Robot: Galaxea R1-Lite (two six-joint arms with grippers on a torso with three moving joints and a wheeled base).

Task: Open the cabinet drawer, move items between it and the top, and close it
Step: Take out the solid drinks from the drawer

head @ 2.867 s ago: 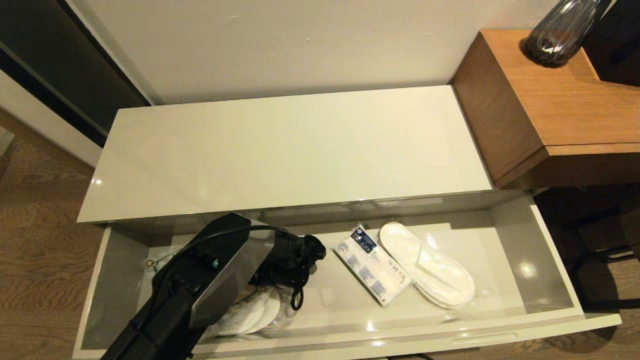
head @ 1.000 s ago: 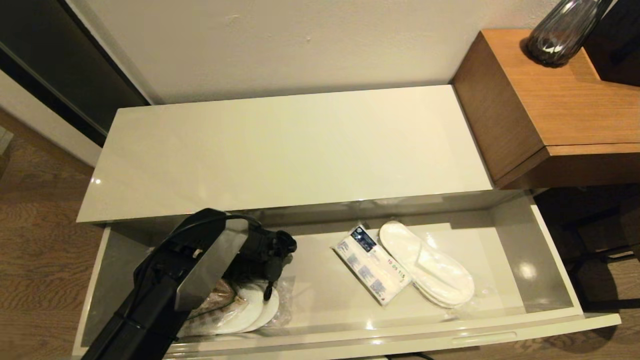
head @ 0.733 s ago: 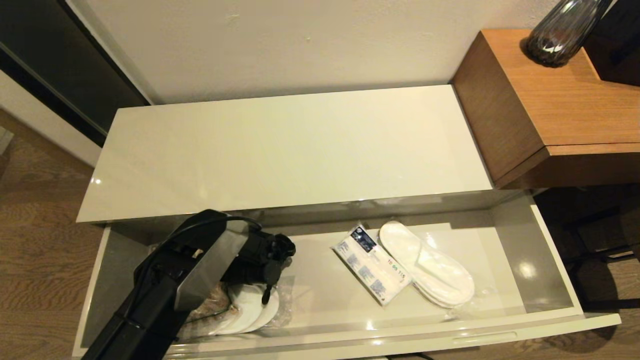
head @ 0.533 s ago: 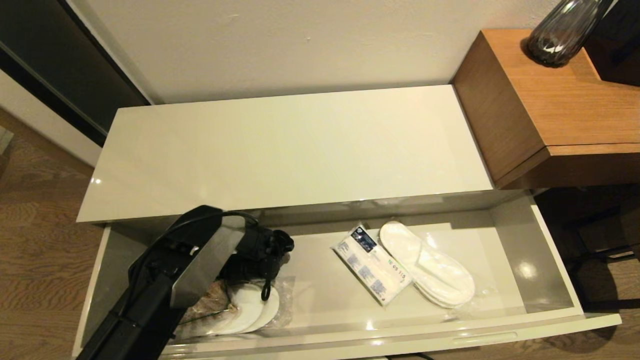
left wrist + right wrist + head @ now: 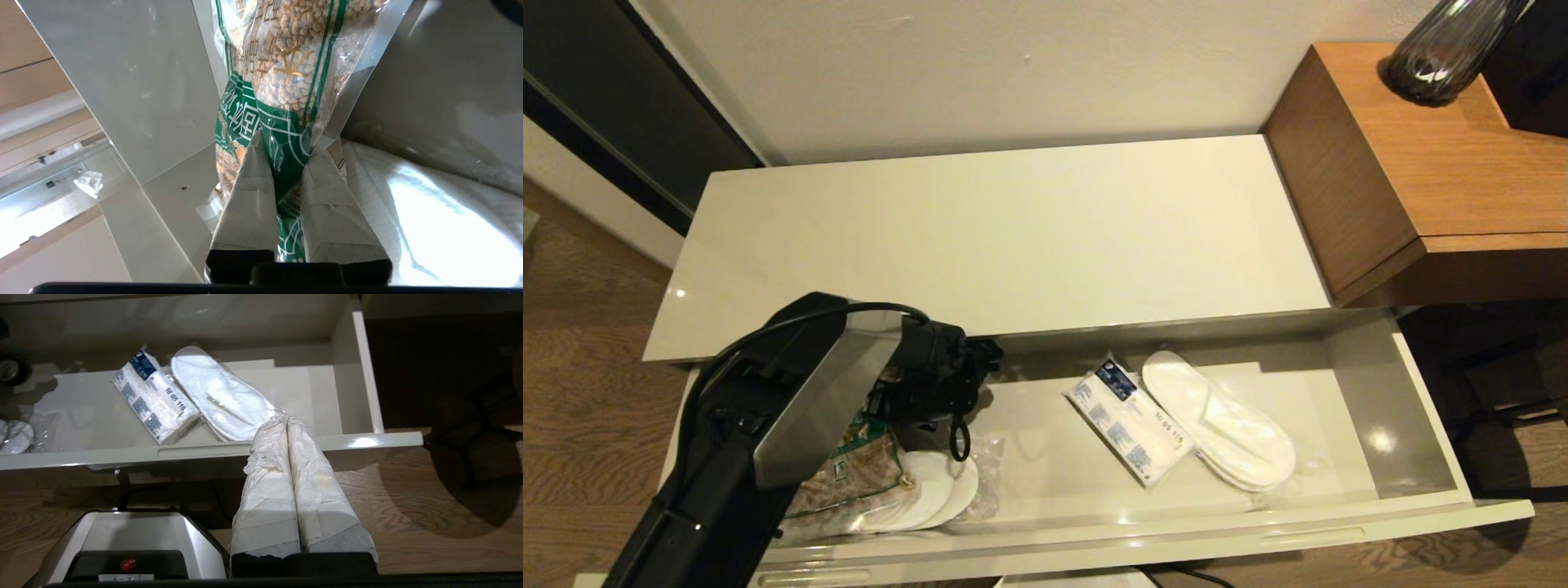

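Green-banded bag [image 5: 282,81] pinched in left tool [image 5: 282,163] above drawer [image 5: 1421,408].

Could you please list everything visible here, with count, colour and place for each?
cabinet drawer: one, cream, pulled open.
top: one, cream-white, bare above the drawer.
crinkly bag: one, clear with green band and brown contents, drawer's left end, pinched by the left gripper.
round pads: a few, white, in clear plastic, beside the bag.
packet: one, white with blue label, mid-drawer.
slippers: one pack, white, touching the packet.
desk: one, brown, right.
vase: one, dark, on the desk.
left gripper: shut on the bag.
right gripper: shut, empty, before the drawer front.
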